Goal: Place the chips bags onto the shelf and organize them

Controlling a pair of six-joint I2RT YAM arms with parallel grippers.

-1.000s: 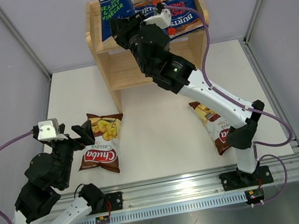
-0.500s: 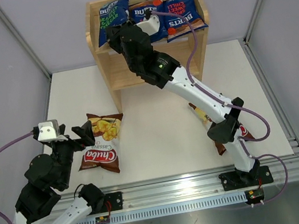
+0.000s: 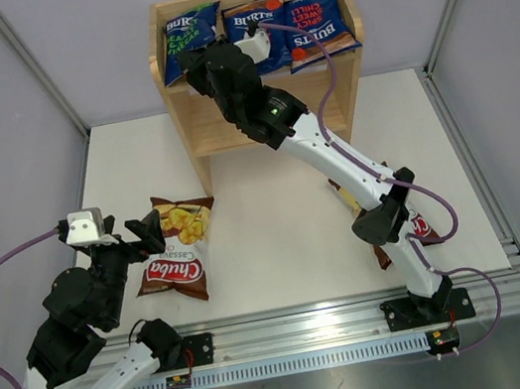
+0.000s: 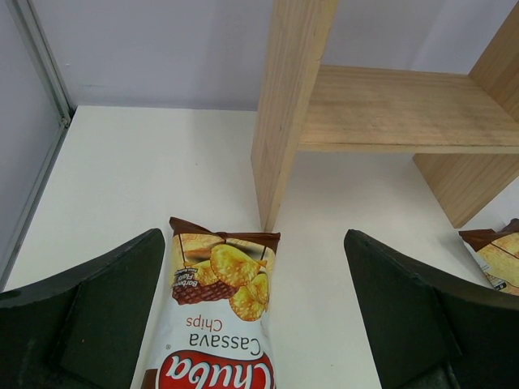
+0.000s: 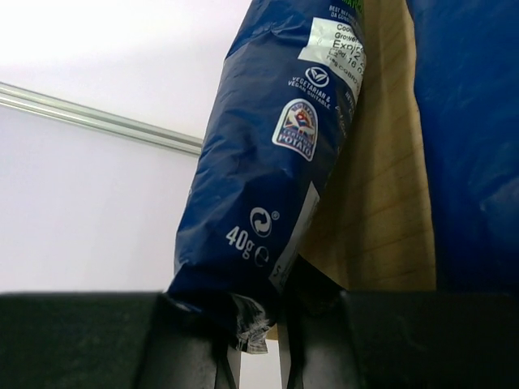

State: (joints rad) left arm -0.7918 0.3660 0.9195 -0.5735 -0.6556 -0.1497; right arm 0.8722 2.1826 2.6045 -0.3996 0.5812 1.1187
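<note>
The wooden shelf (image 3: 339, 100) stands at the back; its top tier holds two dark blue Burts bags, one in the middle (image 3: 249, 18) and one on the right (image 3: 316, 25). My right gripper (image 3: 197, 64) is shut on the bottom seam of the sea-salt Burts bag (image 3: 186, 34), which lies over the top tier's left end; in the right wrist view the bag (image 5: 276, 162) reaches up from the gripper (image 5: 255, 344). My left gripper (image 3: 146, 233) is open, high above the table, with a Chuba bag (image 3: 177, 249) lying beyond it. A second Chuba bag (image 3: 378, 224) lies at the right under the right arm.
The shelf's lower tier (image 4: 397, 109) and its left side panel (image 4: 288, 97) show in the left wrist view. Grey walls with metal frame posts close in the white table (image 3: 275, 222). A metal rail (image 3: 303, 326) runs along the near edge.
My right arm has moved left and lowered the sea-salt bag from upright above the shelf onto the top tier's left end. The left arm has not moved.
</note>
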